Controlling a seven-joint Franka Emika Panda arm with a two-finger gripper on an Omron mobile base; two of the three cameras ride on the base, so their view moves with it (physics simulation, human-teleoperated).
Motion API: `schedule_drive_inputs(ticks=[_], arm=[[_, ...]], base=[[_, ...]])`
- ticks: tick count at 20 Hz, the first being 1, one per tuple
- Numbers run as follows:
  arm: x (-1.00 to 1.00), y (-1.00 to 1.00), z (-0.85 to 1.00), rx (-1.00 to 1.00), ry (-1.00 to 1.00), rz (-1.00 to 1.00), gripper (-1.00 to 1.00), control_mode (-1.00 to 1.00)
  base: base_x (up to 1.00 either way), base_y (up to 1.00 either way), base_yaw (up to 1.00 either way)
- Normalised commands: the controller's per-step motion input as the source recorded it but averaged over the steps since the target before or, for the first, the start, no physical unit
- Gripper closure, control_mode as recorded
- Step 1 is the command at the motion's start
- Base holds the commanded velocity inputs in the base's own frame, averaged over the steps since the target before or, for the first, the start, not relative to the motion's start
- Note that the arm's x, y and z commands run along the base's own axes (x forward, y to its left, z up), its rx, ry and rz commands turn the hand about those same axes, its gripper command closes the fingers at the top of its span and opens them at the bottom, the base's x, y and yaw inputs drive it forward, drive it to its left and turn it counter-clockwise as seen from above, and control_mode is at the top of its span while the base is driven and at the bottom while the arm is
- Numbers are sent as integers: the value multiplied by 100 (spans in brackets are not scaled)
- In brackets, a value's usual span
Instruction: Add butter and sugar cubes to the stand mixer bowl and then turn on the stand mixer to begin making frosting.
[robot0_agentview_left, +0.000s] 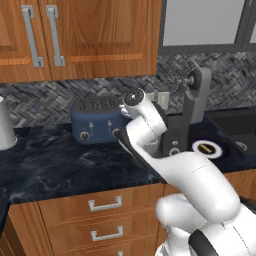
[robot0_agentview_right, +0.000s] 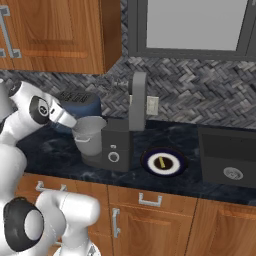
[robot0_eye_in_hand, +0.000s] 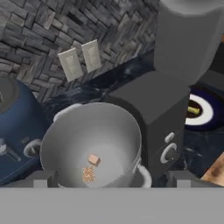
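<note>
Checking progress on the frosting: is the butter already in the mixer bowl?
No. The butter lies on the plate beside the stand mixer, while the bowl holds two sugar cubes.

Kitchen, wooden cabinets (robot0_agentview_left: 100, 35), dark marble counter (robot0_agentview_left: 55, 160), navy toaster (robot0_agentview_left: 95, 122)

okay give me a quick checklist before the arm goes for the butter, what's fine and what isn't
1. Sugar cubes in the stand mixer bowl: ok, two tan cubes lie on its bottom.
2. Gripper free: ok, jaws wide apart above the bowl, nothing between them.
3. Butter located: ok, it lies on the dark-rimmed plate just right of the stand mixer.
4. Butter in the bowl: not ok, that step is not yet done.
5. Mixer head out of the way: ok, tilted up, bowl mouth open from above.
6. Mixer knob reachable: ok, facing the counter's front, uncovered; its setting cannot be told.
</note>
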Motion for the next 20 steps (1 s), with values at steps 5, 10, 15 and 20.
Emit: schedule_drive_inputs(ticks=[5,10,15,20], arm=[[-100,-6,42,2,0,14,-100,-100],[-100,-39,30,3,0,12,-100,-100],[-97,-62,40,0,0,6,-100,-100],[-48,-93,25,0,0,2,-100,-100]], base=[[0,0,0],[0,0,0],[0,0,0],[0,0,0]])
